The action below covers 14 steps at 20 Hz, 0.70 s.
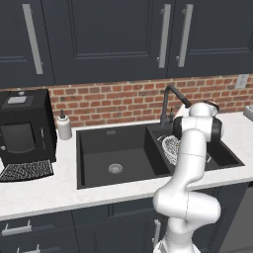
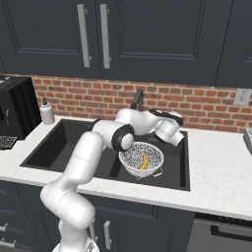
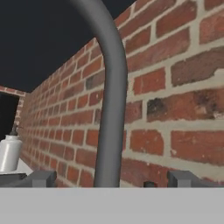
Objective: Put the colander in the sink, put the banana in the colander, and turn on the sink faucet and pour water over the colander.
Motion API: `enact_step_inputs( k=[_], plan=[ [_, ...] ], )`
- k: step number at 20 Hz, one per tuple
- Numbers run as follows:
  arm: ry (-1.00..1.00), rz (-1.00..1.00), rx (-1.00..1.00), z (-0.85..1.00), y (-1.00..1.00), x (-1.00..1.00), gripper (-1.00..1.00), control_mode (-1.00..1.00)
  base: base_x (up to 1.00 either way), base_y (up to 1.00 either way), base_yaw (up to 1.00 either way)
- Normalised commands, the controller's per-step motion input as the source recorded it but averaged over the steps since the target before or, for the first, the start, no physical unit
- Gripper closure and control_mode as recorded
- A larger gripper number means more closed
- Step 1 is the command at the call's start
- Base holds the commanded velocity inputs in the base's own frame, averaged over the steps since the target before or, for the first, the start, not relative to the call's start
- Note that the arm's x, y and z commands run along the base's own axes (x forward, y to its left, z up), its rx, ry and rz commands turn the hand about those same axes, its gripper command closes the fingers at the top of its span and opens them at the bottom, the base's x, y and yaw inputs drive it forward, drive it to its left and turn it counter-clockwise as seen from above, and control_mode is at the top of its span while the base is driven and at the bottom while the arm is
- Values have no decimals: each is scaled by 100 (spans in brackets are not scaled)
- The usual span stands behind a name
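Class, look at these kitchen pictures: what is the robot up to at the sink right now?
The colander already sits in the narrower basin of the black sink, with the banana inside it. The arm has reached to the back of the sink, and its gripper has its jaws wide open on either side of the sink faucet stem, holding nothing. No water shows at the spout, so turning the faucet on looks like the step at hand.

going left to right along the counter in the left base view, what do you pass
coffee machine → flat dark mesh tray in front of it → soap dispenser → wide basin of the sink → sink faucet → colander in the narrower basin
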Motion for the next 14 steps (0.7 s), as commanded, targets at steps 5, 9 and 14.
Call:
enact_step_inputs(
  k=[5, 9, 14],
  plan=[
    [2, 0, 0, -9, 0, 25, -100, -100, 0, 0, 0],
    [1, 0, 0, -15, -3, 21, -100, -100, 0, 0, 0],
    [3, 0, 0, -17, -10, 20, -100, -100, 0, 0, 0]
  ],
)
